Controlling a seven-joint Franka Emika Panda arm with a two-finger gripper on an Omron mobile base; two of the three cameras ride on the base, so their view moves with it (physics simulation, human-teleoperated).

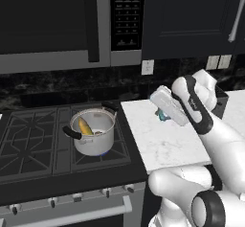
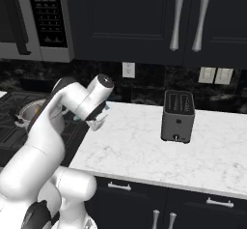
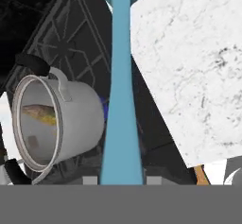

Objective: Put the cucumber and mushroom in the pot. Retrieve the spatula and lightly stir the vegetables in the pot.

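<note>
Claw (image 3: 122, 178) pinching spatula (image 3: 122, 76) above white marble counter (image 1: 162, 140) beside black stove (image 1: 38, 144).

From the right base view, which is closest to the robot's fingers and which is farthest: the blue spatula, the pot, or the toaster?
1. The spatula: held in the shut fingers, above the counter's left edge.
2. The pot: on the stove, left of the hand.
3. The toaster: well off to the right on the counter.

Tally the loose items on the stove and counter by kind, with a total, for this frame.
Cookware: 1, the pot on the stove.
Vegetables: 2, the cucumber and the mushroom, both inside it.
Utensils: 1, the spatula, held between the fingers.
Appliances: 1, the toaster on the counter.
Total: 5
</note>
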